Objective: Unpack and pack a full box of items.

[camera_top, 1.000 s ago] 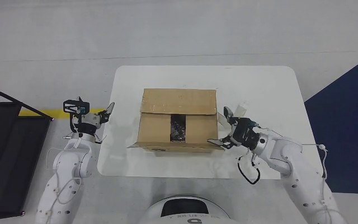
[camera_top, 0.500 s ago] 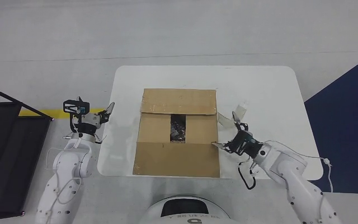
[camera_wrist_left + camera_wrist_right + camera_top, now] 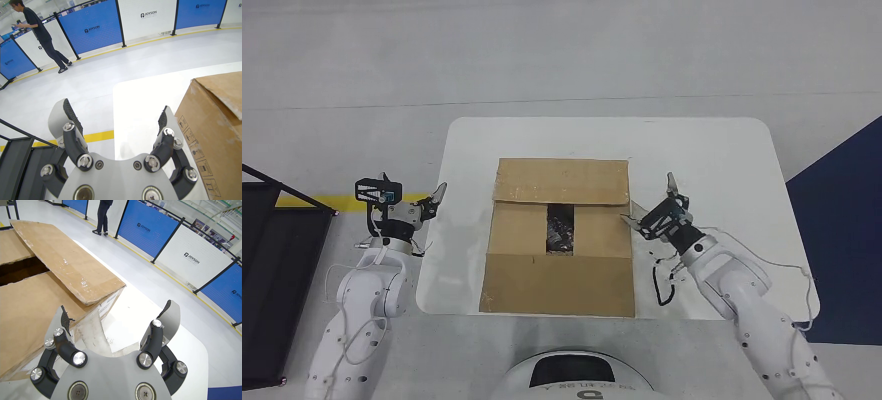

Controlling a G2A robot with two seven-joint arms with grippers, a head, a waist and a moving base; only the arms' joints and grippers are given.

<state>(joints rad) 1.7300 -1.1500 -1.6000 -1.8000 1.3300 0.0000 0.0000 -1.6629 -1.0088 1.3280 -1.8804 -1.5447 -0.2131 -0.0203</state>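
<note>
A brown cardboard box (image 3: 517,230) stands in the middle of the white table (image 3: 712,150). Its far flap (image 3: 562,182) lies folded over the top and its near flap (image 3: 557,285) lies folded outward. Between the two side flaps a gap shows dark items (image 3: 562,228) inside. My right gripper (image 3: 649,200) (image 3: 117,311) is open beside the box's right side (image 3: 28,313), with nothing between its fingers. A whitish tape strip (image 3: 94,328) hangs at that box corner. My left gripper (image 3: 432,200) (image 3: 115,111) is open and empty at the table's left edge, apart from the box (image 3: 208,123).
A black rack (image 3: 272,260) stands on the floor left of the table. A dark blue panel (image 3: 842,200) is at the right. Bare table surface lies behind the box and on both of its sides.
The near flap went from raised to lying flat outward. My right gripper left that flap's corner and moved back along the box's right side. The left arm stayed still.
</note>
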